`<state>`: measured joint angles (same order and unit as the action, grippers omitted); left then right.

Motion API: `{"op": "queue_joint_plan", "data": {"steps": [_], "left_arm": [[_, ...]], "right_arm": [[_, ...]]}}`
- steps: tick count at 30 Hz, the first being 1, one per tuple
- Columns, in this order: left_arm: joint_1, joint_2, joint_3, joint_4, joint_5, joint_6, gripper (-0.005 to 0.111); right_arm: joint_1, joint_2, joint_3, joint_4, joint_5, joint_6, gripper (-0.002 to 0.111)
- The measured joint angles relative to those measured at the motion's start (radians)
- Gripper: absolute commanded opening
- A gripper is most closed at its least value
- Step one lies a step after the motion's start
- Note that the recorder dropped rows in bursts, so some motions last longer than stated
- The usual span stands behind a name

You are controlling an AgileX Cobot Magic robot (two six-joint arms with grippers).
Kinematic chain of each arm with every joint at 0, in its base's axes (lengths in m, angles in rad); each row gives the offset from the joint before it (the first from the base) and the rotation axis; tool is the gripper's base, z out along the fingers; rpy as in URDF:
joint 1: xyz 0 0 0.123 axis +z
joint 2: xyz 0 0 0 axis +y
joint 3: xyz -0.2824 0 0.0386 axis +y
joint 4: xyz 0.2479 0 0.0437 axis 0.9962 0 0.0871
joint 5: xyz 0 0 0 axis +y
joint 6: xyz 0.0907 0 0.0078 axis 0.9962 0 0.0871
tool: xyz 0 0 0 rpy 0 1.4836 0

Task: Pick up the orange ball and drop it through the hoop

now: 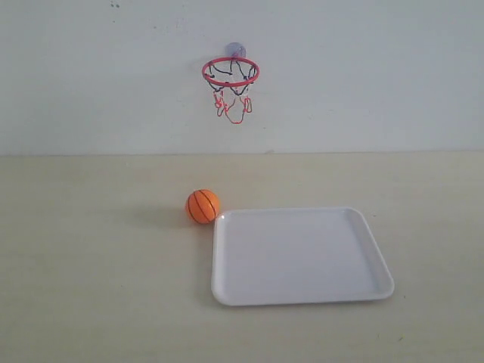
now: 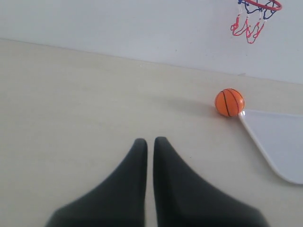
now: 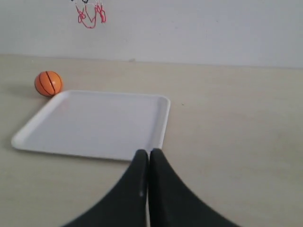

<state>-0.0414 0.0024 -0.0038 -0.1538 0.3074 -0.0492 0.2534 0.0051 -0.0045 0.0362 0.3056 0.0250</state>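
The orange ball (image 1: 203,206) rests on the table against the far left corner of the white tray (image 1: 299,291). On the wall above hangs the hoop (image 1: 231,72), a red ring with a dangling net. The left wrist view shows the ball (image 2: 229,102) well ahead of my left gripper (image 2: 150,142), whose black fingers are shut on nothing, with the hoop (image 2: 259,5) at the frame's edge. My right gripper (image 3: 149,153) is shut and empty just short of the tray's near edge (image 3: 71,150); the ball (image 3: 48,83) lies beyond the tray. Neither gripper appears in the exterior view.
The pale wooden table (image 1: 91,287) meets a plain white wall (image 1: 363,76) at the back. The tray holds nothing.
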Motion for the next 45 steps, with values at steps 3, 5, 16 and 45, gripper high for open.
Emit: {"op": "queue_joint_plan", "data": {"steps": [3,5,16,45], "left_arm": [[0.000,0.000,0.000,0.000,0.000,0.002,0.004],[0.000,0.000,0.000,0.000,0.000,0.002,0.004],[0.000,0.000,0.000,0.000,0.000,0.002,0.004],[0.000,0.000,0.000,0.000,0.000,0.002,0.004]], "right_arm": [[-0.055,0.000,0.002,0.000,0.027,0.000,0.000],[-0.088,0.000,0.004,0.000,0.031,0.000,0.000],[-0.112,0.000,0.005,0.002,0.032,0.000,0.000],[-0.112,0.000,0.005,0.004,0.032,0.002,0.000]]}}
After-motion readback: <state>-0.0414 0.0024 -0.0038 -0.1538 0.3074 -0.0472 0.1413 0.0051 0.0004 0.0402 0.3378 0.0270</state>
